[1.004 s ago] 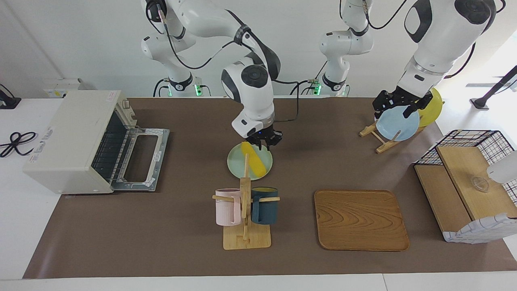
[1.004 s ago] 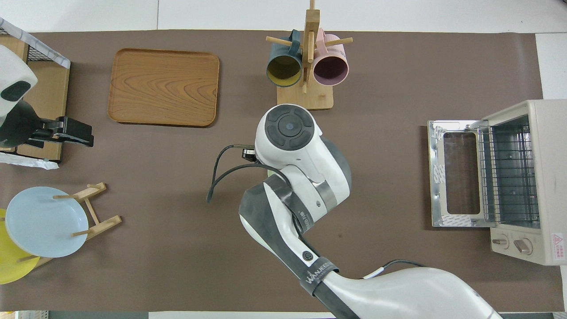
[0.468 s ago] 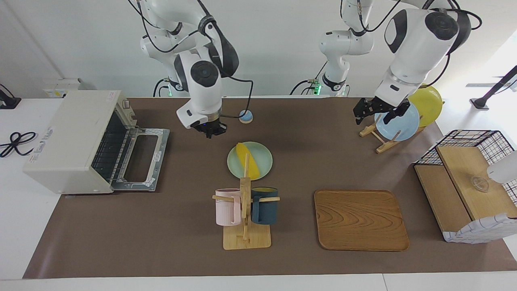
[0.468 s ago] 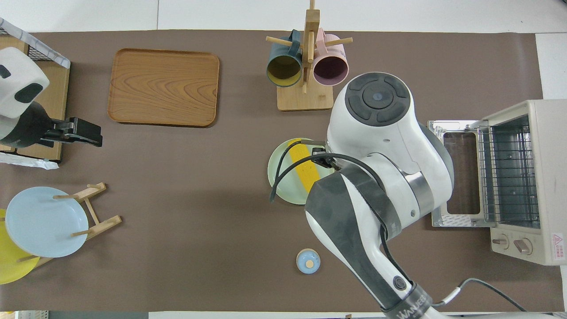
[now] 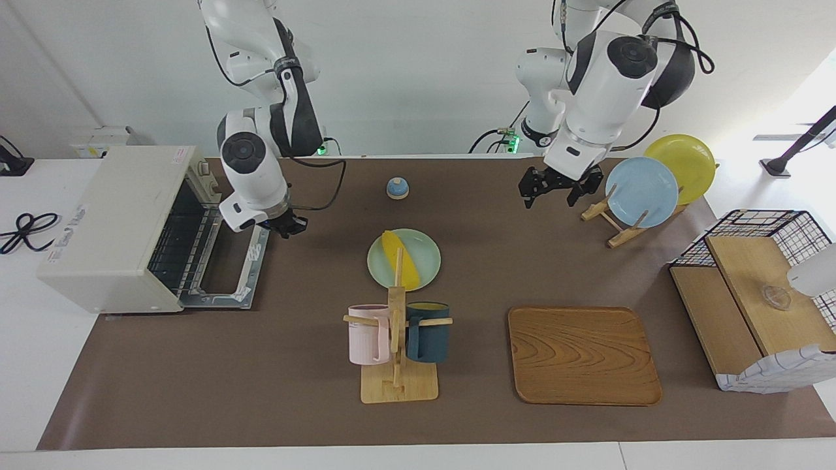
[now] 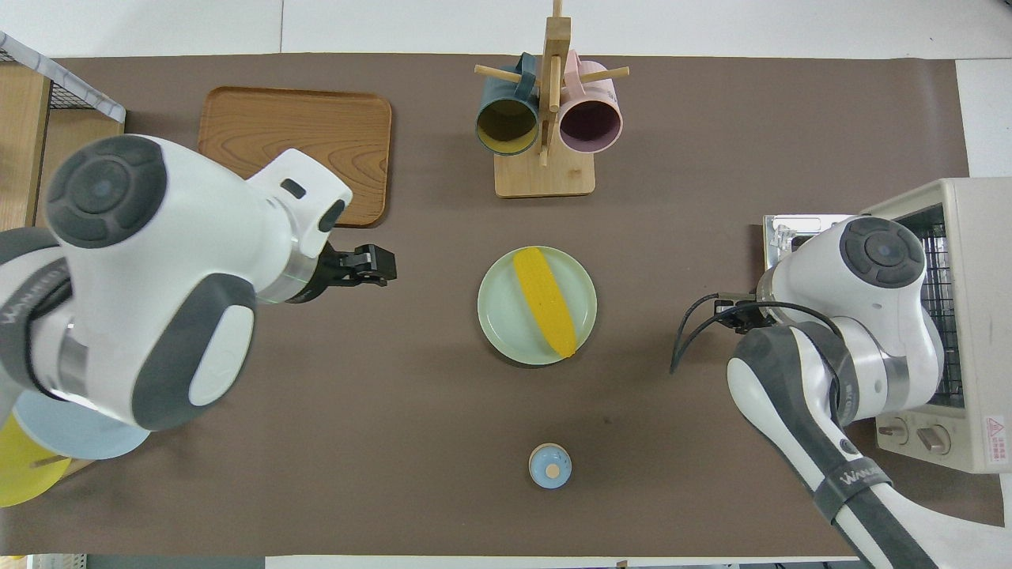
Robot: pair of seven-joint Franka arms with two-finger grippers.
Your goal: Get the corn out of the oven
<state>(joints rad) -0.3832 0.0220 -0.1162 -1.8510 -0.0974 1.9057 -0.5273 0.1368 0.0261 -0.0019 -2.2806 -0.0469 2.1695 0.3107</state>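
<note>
Oven (image 5: 124, 225) at the right arm's end of the worktop (image 5: 294, 391), door folded down. Right tool (image 5: 292, 226) up just beside the door's edge, clenched, apparently holding nothing, though the fingertips are hard to make out. Corn (image 5: 400, 259) lies on a pale green plate (image 5: 428, 260) mid-worktop, just nearer the robots than the mug rack (image 5: 397, 339). Left tool (image 5: 556, 187) released, empty, raised over bare mat beside the plate stand (image 5: 614, 222).

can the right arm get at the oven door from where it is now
Probably yes. The right gripper, shut and empty, hangs just beside the lowered door of the oven, with nothing between them. The corn already lies on the green plate.
</note>
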